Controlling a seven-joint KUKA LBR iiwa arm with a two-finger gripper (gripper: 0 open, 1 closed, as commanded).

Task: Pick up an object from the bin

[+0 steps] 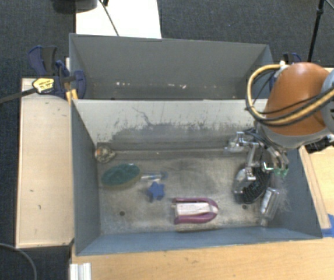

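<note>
Right, the gripper is down low at the arm-side end of the bin, wrist pointing roughly straight down under the orange cover. Can't tell from this angle whether it's spread or closed, so I won't call a grasp. Directly beneath it, touching or nearly so, is a dark black object, chunky, maybe a brush head. My read is that's the pick target, since the tool sits right over it. Just beside the gripper on the side nearer the camera lies a clear, silvery piece, tilted against the foot of the sloped side wall. Probably slid there, and it crowds the approach on that side. Next out, view-left and a bit nearer the camera than the gripper, is a pink-and-purple packet lying flat on the floor, well apart from the tool, so it's no obstacle. Further view-left is a small blue piece with a pale blue stick just beside it. Beyond those is a flat green oval. Farthest from the gripper, a small round brownish thing sits in the far corner where floor meets wall, likely rolled there. Everything's loose and spread out, nothing heaped. The main risk I see is the clear piece getting nudged or caught along with the black one.
</note>
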